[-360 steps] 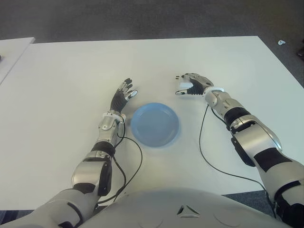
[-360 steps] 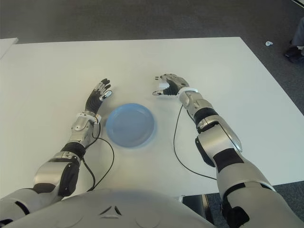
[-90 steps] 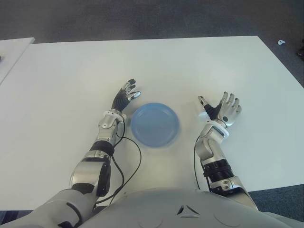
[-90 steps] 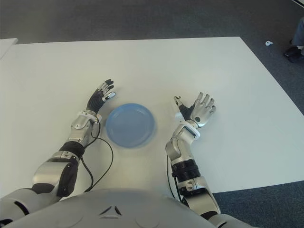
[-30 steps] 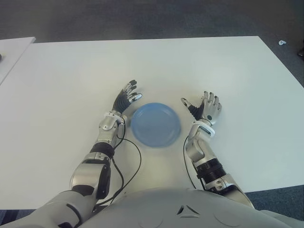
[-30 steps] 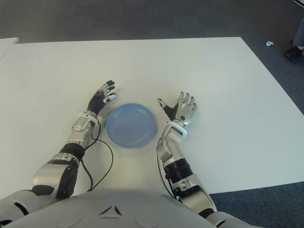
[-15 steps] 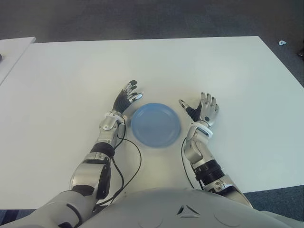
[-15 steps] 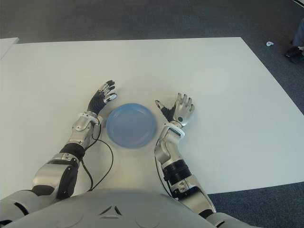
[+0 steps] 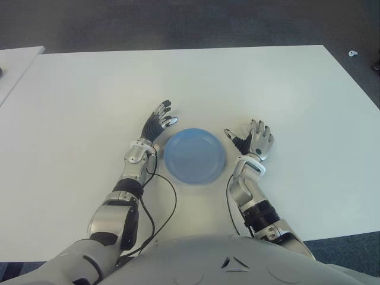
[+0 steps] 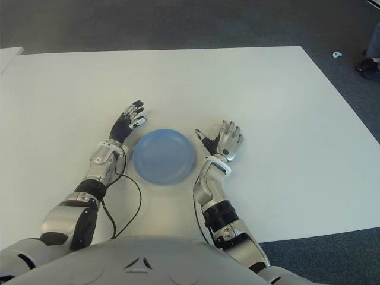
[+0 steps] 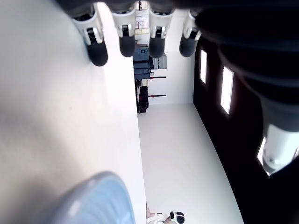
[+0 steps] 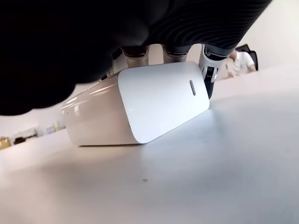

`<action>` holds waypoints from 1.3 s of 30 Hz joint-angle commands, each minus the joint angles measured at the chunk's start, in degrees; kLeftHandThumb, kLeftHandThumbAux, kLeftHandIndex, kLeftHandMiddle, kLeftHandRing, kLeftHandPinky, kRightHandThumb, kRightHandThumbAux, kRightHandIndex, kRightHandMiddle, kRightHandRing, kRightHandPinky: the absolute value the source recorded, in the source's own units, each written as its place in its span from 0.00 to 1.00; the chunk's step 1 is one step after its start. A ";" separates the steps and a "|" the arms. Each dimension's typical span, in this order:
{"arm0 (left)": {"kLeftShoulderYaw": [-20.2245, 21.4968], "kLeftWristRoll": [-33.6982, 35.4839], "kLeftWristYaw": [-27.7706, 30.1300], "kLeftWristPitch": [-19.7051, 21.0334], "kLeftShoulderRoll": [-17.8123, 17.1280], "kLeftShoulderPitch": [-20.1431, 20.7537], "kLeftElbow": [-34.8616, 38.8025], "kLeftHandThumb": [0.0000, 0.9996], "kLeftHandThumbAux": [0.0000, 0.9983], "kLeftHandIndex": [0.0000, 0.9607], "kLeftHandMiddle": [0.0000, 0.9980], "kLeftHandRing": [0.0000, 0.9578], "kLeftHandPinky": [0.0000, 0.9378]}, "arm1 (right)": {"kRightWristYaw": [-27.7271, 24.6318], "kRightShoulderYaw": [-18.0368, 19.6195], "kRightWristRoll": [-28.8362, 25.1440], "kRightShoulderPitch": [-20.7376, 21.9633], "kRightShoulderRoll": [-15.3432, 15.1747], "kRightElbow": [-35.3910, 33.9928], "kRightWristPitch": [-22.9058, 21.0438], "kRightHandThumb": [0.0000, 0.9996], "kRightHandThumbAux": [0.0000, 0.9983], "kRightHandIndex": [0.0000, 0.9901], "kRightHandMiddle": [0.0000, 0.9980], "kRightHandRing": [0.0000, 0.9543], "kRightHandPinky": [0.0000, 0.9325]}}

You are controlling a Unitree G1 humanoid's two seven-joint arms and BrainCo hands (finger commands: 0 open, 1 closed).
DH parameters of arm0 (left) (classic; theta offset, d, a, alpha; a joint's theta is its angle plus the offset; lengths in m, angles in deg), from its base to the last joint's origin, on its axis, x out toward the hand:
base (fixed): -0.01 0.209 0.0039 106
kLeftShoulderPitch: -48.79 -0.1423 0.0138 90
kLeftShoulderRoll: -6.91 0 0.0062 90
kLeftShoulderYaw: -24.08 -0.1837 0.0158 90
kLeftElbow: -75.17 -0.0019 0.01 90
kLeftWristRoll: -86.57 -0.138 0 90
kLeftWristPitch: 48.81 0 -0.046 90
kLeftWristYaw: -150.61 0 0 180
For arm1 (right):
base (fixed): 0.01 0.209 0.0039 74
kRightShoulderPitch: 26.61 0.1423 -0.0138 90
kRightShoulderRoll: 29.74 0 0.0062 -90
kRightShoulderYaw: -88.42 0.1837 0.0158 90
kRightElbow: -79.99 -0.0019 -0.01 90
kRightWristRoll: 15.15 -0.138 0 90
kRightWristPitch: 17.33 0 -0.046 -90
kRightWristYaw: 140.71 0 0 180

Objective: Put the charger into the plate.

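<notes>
Right of the blue plate (image 9: pixel 195 155) sits the right robot hand (image 9: pixel 254 142), low over the white desk (image 9: pixel 285 89) with its fingers (image 9: pixel 262 129) pointing toward the far side and its thumb reaching out toward the plate's rim. The right wrist view shows this hand lying over a white charger (image 12: pixel 140 107): the block sits on the desk surface, tilted, with the fingertips (image 12: pixel 209 77) reaching down past its far edge. The fingers do not clamp the charger but only cover it. From the head views the charger itself is hidden beneath the hand, so it lies on the desk just right of the plate, not in it. The plate lies flat on the near middle of the desk, between the two hands. The left robot hand (image 9: pixel 157 122) shows just beside the plate's far left edge, fingers stretched straight and spread, gripping nothing; the left wrist view shows those dark fingertips (image 11: pixel 98 53) extended above the desk with the plate's pale blue rim (image 11: pixel 100 198) close by.
</notes>
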 commanded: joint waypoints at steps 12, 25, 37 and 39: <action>-0.39 -0.43 0.58 2.96 -0.37 -2.13 -0.05 0.03 0.57 0.00 0.00 0.00 0.01 | 0.01 0.70 -1.49 0.35 0.51 2.90 -1.14 0.26 0.19 0.00 0.00 0.00 0.00; -0.51 -0.55 0.54 3.75 -0.50 -2.06 0.26 0.01 0.57 0.00 0.00 0.00 0.00 | 0.94 1.05 -1.79 0.38 0.46 3.11 -0.70 0.26 0.19 0.00 0.00 0.00 0.00; -0.60 -0.71 0.35 3.49 -0.46 -1.94 -0.05 0.02 0.57 0.00 0.00 0.00 0.01 | 2.49 0.75 -2.06 0.17 -0.43 3.09 1.18 0.26 0.19 0.00 0.00 0.00 0.00; -0.59 -0.68 0.36 3.39 -0.46 -1.94 -0.08 0.02 0.57 0.00 0.00 0.00 0.01 | 2.70 0.63 -2.13 0.10 -0.63 3.01 1.61 0.26 0.19 0.00 0.00 0.00 0.00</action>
